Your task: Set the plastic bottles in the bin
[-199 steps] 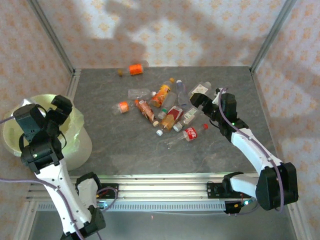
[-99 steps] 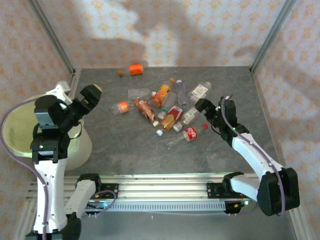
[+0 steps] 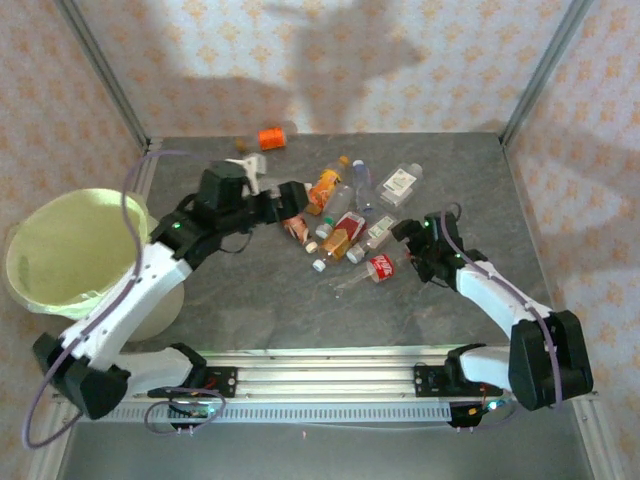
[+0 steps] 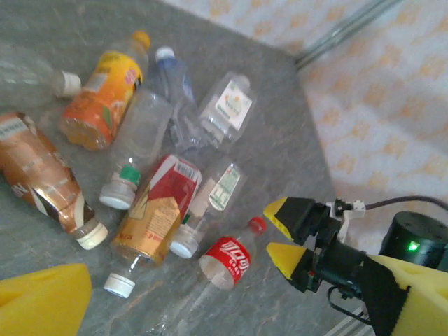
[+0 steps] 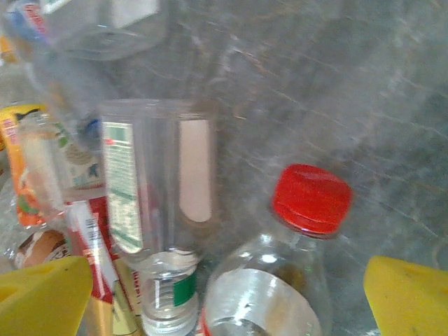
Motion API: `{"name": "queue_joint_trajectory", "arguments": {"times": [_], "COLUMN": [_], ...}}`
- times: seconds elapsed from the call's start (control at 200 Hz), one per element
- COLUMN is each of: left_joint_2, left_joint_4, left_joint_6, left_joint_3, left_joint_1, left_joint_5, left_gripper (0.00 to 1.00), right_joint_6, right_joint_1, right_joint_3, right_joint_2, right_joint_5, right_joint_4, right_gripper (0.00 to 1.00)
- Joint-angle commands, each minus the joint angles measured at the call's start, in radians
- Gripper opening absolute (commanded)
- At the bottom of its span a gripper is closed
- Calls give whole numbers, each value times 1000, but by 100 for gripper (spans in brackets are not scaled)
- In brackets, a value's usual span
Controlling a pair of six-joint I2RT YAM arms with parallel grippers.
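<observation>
Plastic bottles (image 3: 340,225) left piled on bench (image 3: 250,300) right of bin (image 3: 30,250); left gripper (image 3: 285,198), right gripper (image 4: 278,229) jaws apart, empty.

The top external camera looks down from above and behind the arm bases onto the whole grey surface (image 3: 250,300), far enough off to take in the bin (image 3: 50,260) at left. The left wrist camera looks obliquely across the bottle pile (image 4: 157,203) toward the right tool (image 4: 278,231), at middle range. The right wrist camera sits very close above the red-capped bottle (image 5: 311,199). All three views share that bottle and the clear green-labelled bottle (image 5: 154,182) beside it.
</observation>
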Motion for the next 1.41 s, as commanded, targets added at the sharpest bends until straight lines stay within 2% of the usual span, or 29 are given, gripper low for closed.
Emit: {"name": "queue_joint_trajectory", "arguments": {"times": [0.0, 0.21, 0.445, 0.671, 0.766, 0.881, 0.976, 1.241, 1.401], "left_joint_2": [54, 141, 136, 136, 145, 150, 155, 178, 195], "left_joint_4": [48, 30, 6, -20, -18, -5, 0, 42, 48], "left_joint_6": [32, 37, 34, 41, 38, 34, 40, 56, 157], "left_joint_3": [64, 90, 77, 67, 70, 65, 65, 69, 94], "left_joint_1": [-40, -61, -61, -62, -61, -62, -62, -66, -68], "left_joint_5": [-77, -108, -146, -170, -165, -157, -148, -79, 48], "left_gripper": [100, 100, 100, 100, 100, 100, 100, 100, 100], "right_joint_6": [95, 34, 62, 104, 98, 80, 71, -87, -210], "right_joint_1": [7, 17, 90, 111, 110, 111, 113, 127, 132], "right_joint_3": [-33, 45, 107, 108, 106, 95, 80, 96, 120], "right_joint_2": [34, 168, 284, 310, 294, 253, 204, 34, -39], "right_joint_5": [-9, -125, -72, -38, -24, 1, 18, 39, -11], "right_joint_4": [-20, -45, -53, -9, -13, -18, -18, 56, 155], "right_gripper": [97, 96, 95, 82, 76, 59, 50, 45, 44]}}
